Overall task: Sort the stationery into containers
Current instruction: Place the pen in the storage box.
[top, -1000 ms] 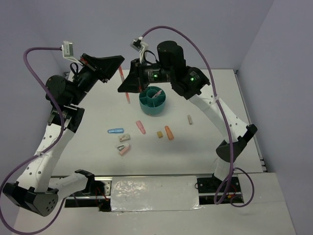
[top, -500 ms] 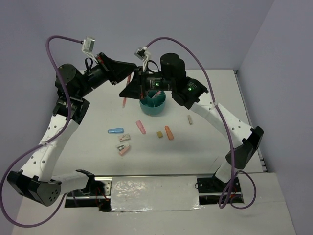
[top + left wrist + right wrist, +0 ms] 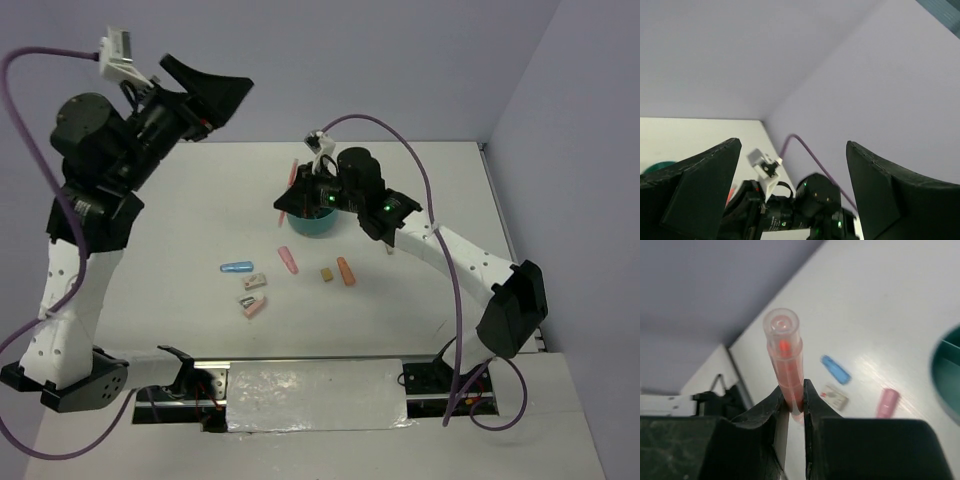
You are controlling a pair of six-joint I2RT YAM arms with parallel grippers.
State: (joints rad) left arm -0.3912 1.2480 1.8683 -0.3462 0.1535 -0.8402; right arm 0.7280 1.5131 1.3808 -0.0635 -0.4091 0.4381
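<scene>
The right gripper (image 3: 794, 390) pinches a pink pen (image 3: 785, 355) at eleven o'clock of the teal tub (image 3: 314, 228), the left gripper (image 3: 205, 88) raised, fingers spread and empty, while the blue capsule (image 3: 236, 268), orange capsule (image 3: 346, 271), tan block (image 3: 327, 273) and others at its five-to-eight o'clock look unsorted.

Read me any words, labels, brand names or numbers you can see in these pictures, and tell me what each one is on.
No text can be read anywhere.
On the small white block: dark print, too blurred to read.
On the block with a dark label: too small to read.
On the pink pen: no print shows.
</scene>
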